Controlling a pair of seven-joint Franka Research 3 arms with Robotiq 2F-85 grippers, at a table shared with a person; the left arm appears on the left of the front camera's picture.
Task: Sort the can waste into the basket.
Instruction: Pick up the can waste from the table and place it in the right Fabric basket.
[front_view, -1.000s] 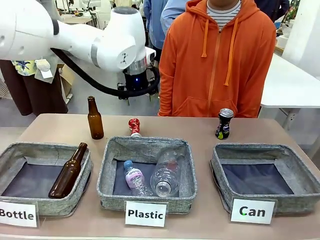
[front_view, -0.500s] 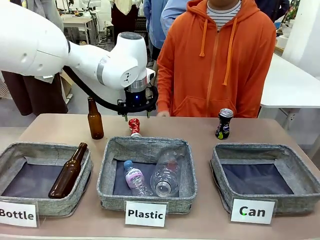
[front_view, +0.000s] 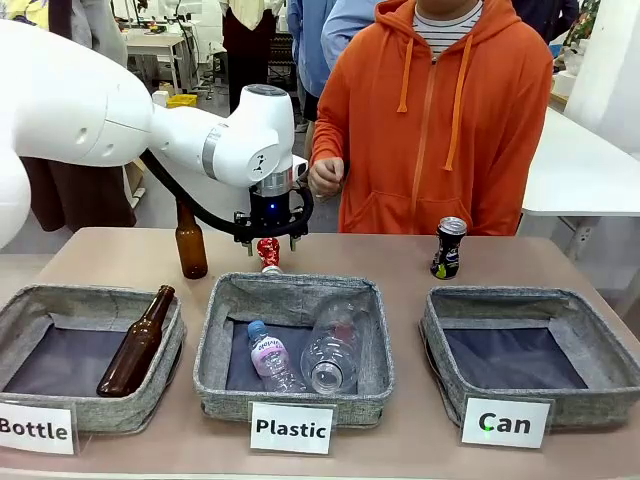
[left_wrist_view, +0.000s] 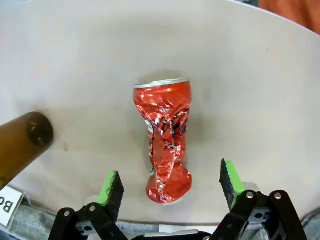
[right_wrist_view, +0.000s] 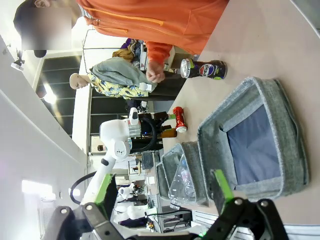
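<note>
Left gripper (left_wrist_view: 170, 175) is hanging over the red can (left_wrist_view: 165, 140), jaws released; a bottle (left_wrist_view: 20, 145) is being cropped beside it. Right gripper (right_wrist_view: 161, 184) is gaping, empty.

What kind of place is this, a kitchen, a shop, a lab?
Most likely a robotics lab or demo room, set up for waste sorting: a white robot arm reaches over the table, the Bottle basket, Plastic basket and Can basket carry printed labels, and another white table stands farther back.

There are three grey baskets (front_view: 90, 293) (front_view: 212, 340) (front_view: 520, 295), two brown glass bottles (front_view: 190, 245) (front_view: 135, 345), two clear plastic bottles (front_view: 268, 358) (front_view: 332, 350) and two cans (front_view: 268, 250) (front_view: 448, 250).
</note>
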